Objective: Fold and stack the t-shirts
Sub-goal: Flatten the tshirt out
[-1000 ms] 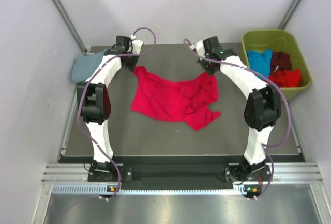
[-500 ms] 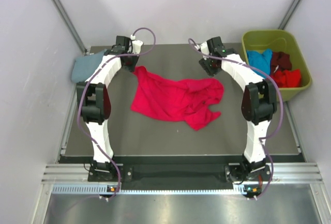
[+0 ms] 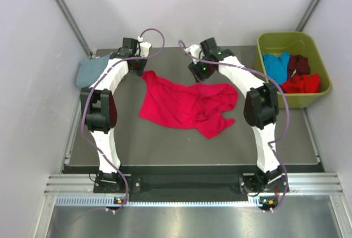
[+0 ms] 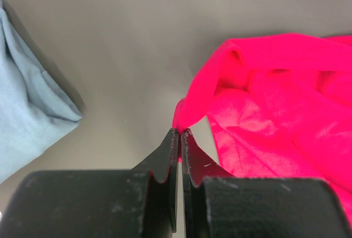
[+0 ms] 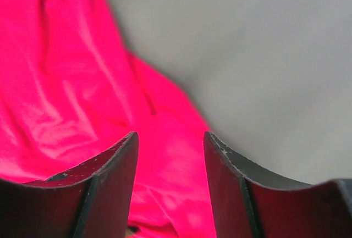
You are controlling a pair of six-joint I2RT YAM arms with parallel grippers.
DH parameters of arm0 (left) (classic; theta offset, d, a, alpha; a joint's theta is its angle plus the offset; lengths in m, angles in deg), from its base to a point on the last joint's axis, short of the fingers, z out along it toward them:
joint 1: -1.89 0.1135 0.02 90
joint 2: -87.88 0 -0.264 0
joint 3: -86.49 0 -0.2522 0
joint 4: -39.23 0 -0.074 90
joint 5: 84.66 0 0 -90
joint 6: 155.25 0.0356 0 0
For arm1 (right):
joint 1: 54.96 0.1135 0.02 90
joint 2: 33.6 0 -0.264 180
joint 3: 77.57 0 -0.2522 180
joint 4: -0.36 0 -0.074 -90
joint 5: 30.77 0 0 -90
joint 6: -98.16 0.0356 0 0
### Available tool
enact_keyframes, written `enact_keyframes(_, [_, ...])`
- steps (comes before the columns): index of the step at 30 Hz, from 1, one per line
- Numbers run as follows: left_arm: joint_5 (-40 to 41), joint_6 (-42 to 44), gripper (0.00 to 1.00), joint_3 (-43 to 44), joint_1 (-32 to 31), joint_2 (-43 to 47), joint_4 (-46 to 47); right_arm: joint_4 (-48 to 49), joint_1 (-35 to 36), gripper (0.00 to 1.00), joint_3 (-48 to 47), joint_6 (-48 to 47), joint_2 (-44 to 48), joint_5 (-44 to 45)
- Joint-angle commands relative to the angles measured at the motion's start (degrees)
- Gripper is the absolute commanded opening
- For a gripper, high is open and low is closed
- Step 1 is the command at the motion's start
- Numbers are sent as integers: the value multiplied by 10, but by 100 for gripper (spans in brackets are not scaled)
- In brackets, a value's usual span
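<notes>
On my top view the crimson t-shirt (image 3: 181, 103) lies rumpled and spread across the middle of the dark table (image 3: 165, 147), with its far-left corner drawn up toward the left gripper (image 4: 179, 134). The left wrist camera shows me that gripper clenched, its two black fingers pressed together with a pinch of the crimson corner caught at their tips. Just left of it, at the far-left edge of the table, sits the blue-grey t-shirt (image 3: 89, 71), apart from the crimson one. The right gripper (image 5: 170, 137) hangs over the far edge of the crimson t-shirt, near its middle. Its wrist camera shows the jaws parted with nothing between them, red cloth below on one side and bare grey table on the other. That picture is blurred, so I cannot tell whether the fingertips touch the cloth. At the far right, on the table, the olive-green bin (image 3: 286, 36) holds a bright blue t-shirt (image 3: 275, 65), a maroon t-shirt (image 3: 298, 62) and a red t-shirt (image 3: 303, 83), bunched together
</notes>
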Motion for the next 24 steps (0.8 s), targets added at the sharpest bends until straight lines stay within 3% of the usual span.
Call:
enact_keyframes(1, [-2, -10, 0, -13, 3, 51, 6, -26, 18, 50, -25, 6, -44, -26])
enact_keyframes(24, [-2, -22, 0, -22, 3, 56, 10, -10, 24, 47, -40, 5, -87, 20])
